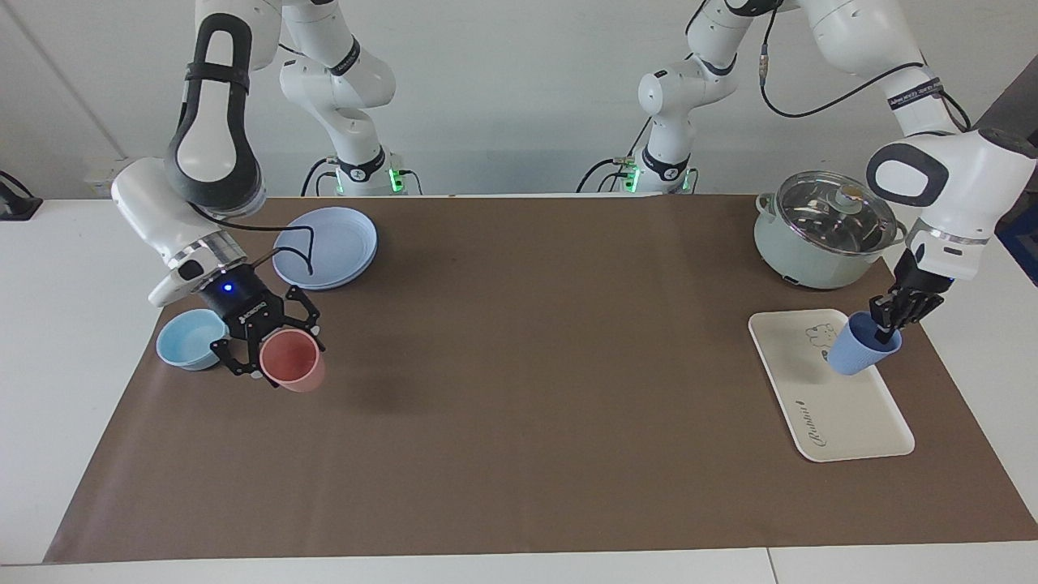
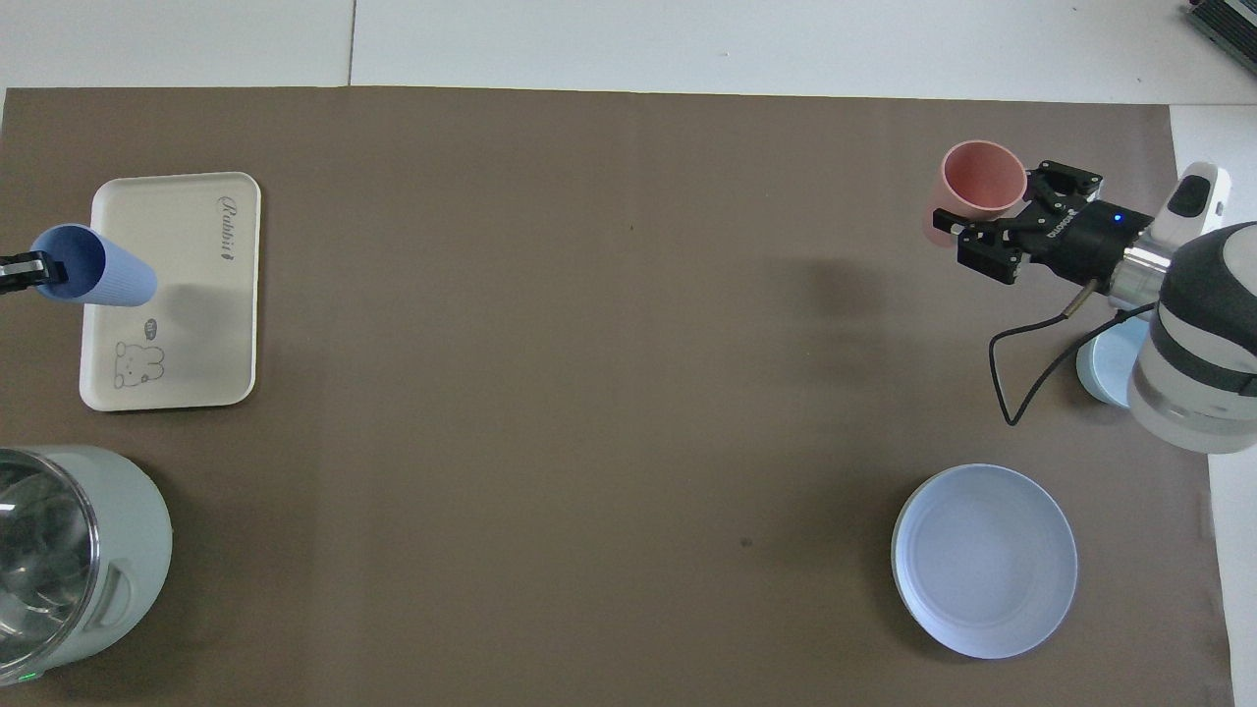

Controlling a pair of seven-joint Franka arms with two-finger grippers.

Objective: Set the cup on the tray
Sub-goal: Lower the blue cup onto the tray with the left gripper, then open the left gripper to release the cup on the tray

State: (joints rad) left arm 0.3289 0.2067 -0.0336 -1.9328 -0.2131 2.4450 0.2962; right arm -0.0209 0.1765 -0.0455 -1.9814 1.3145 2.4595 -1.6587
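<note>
My left gripper (image 1: 885, 328) is shut on the rim of the periwinkle-blue cup (image 1: 859, 350). It holds the cup tilted over the cream tray (image 1: 835, 414), near the bear drawing. I cannot tell whether the cup's base touches the tray. In the overhead view the cup (image 2: 98, 278) lies over the tray (image 2: 177, 226) and only the tip of the left gripper (image 2: 25, 270) shows. My right gripper (image 1: 288, 351) has a finger on either side of the pink tumbler (image 1: 293, 365), high over the mat beside the light-blue bowl (image 1: 190, 339).
A pale green pot with a glass lid (image 1: 823, 235) stands nearer to the robots than the tray. A round blue plate (image 1: 324, 247) lies toward the right arm's end, nearer to the robots than the bowl. A brown mat (image 1: 519, 389) covers the table.
</note>
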